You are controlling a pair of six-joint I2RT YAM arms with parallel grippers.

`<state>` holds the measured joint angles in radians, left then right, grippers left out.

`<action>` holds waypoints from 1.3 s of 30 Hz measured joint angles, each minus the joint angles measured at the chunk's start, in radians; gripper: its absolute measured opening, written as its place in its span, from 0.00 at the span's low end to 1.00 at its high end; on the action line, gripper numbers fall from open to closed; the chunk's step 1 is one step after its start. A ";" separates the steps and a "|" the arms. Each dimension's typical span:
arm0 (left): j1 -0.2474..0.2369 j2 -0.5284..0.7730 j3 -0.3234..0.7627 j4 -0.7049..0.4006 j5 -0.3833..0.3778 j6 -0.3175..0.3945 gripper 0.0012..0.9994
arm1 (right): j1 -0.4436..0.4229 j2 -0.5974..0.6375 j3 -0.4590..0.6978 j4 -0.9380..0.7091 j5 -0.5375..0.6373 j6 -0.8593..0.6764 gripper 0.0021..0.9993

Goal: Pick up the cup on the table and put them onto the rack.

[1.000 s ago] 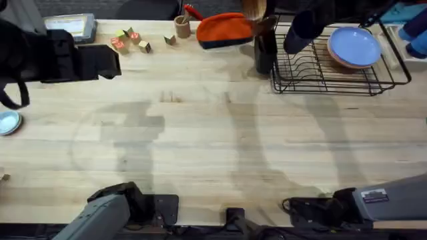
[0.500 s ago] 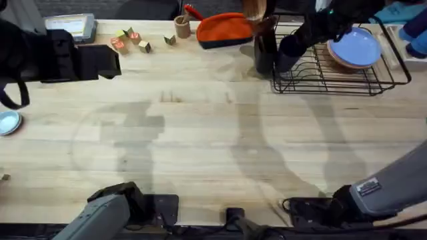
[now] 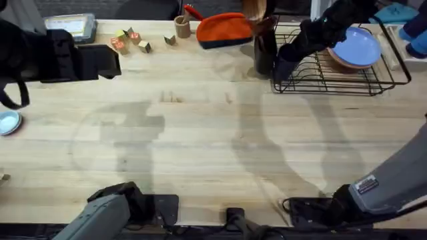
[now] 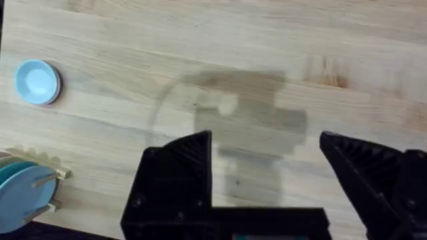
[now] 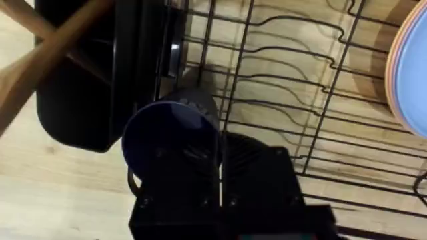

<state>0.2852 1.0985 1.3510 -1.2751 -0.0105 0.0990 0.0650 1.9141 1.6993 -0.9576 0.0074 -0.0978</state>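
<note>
Right arm reaches far across to the back right, its fingers (image 5: pixel 217 167) closed on the rim of the small dark navy-blue round cup (image 5: pixel 175 137), one finger inside and one outside the wall. The cup (image 3: pixel 285 63) hangs tilted at the left front corner of the black wire dish rack (image 3: pixel 320 77), its mouth facing the wrist camera, right over the rack's left edge wire; whether it touches the wire is hard to tell. Just left of it stands the taller black utensil holder (image 3: pixel 265 50) with wooden utensils (image 5: pixel 47 47) sticking out. Pale blue plate on a pink one (image 3: pixel 353 47) sits at the rack's right end. The left arm's fingers (image 4: pixel 267 180) are spread wide and hold nothing, hovering over bare light wooden butcher-block surface (image 3: pixel 200 133) at the far left, well apart from the rack. A small light-blue round dish (image 4: pixel 37 82) lies on the surface near that arm. Along the back edge: an orange pouch with a dark band (image 3: pixel 223 30), a small tan wooden cup (image 3: pixel 182 27), and a few small wooden blocks (image 3: pixel 131 40).
</note>
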 joint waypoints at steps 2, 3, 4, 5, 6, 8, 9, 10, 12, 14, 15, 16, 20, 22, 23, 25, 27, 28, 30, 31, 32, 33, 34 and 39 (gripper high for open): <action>0.000 0.000 0.000 0.000 0.000 0.000 0.99 | 0.000 0.000 0.002 -0.010 -0.001 0.000 0.03; 0.000 0.000 0.000 0.000 0.000 0.000 0.99 | 0.000 0.000 0.002 -0.012 -0.001 0.000 0.04; 0.000 0.000 0.000 0.000 0.000 0.000 0.99 | 0.000 0.000 0.002 -0.013 -0.001 0.000 0.05; 0.000 0.000 0.000 0.000 0.000 0.000 0.99 | 0.000 0.000 0.002 -0.016 -0.001 0.000 0.06; 0.000 0.000 0.000 0.000 0.000 0.000 0.99 | 0.000 0.000 0.002 -0.019 -0.001 0.000 0.06; 0.000 0.000 0.000 0.000 0.000 0.000 0.99 | 0.000 0.000 0.002 -0.019 -0.001 0.000 0.09; 0.000 0.000 0.000 0.000 0.000 0.000 0.99 | 0.000 0.000 0.002 -0.020 -0.001 0.000 0.11; 0.000 0.000 0.000 0.000 0.000 0.000 0.99 | 0.000 0.000 0.002 -0.020 -0.001 0.000 0.14; 0.000 0.000 0.000 0.000 0.000 0.000 0.99 | 0.000 0.000 0.002 -0.020 -0.001 0.000 0.19; 0.000 0.000 0.000 0.000 0.000 0.000 0.99 | 0.000 0.000 0.002 -0.019 -0.001 0.000 0.22; 0.000 0.000 0.000 0.000 0.000 0.000 0.99 | 0.000 0.000 0.002 -0.018 -0.001 0.000 0.23; 0.000 0.000 0.000 0.000 0.000 0.000 0.99 | 0.000 0.000 0.002 -0.016 -0.001 0.000 0.25; 0.000 0.000 0.000 0.000 0.000 0.000 0.99 | 0.000 0.000 0.002 -0.010 -0.001 0.000 0.27; 0.000 0.000 0.000 0.000 0.000 0.000 0.99 | 0.000 0.000 0.002 -0.009 -0.001 0.000 0.28; 0.000 0.000 0.000 0.000 0.000 0.000 0.99 | 0.000 0.000 0.002 -0.009 -0.001 0.000 0.29; 0.000 0.000 0.000 0.000 0.000 0.000 0.99 | 0.000 0.000 0.002 -0.009 -0.001 0.000 0.30; 0.000 0.000 0.000 0.000 0.000 0.000 0.99 | 0.000 0.000 0.002 -0.009 -0.001 0.000 0.32; 0.000 0.000 0.000 0.000 0.000 0.000 0.99 | 0.000 0.000 0.002 -0.009 -0.001 0.000 0.32; 0.000 0.000 0.000 0.000 0.000 0.000 0.99 | 0.000 0.000 0.002 -0.009 -0.001 0.000 0.33; 0.000 0.000 0.000 0.000 0.000 0.000 0.99 | 0.000 0.000 0.002 -0.009 -0.001 0.000 0.33; 0.000 0.000 0.000 0.000 0.000 0.000 0.99 | 0.000 0.000 0.002 -0.009 -0.001 0.000 0.33; 0.000 0.000 0.000 0.000 0.000 0.000 0.99 | 0.000 -0.001 0.002 -0.008 -0.001 0.000 0.33; 0.000 0.000 0.000 0.000 0.000 0.000 0.99 | 0.000 -0.002 0.002 -0.009 -0.001 0.000 0.33; 0.000 0.000 0.000 0.000 0.000 0.000 0.99 | 0.000 -0.019 0.002 -0.008 -0.001 0.000 0.34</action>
<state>0.2852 1.0985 1.3510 -1.2751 -0.0105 0.0990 0.0650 1.8952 1.7016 -0.9661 0.0067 -0.0982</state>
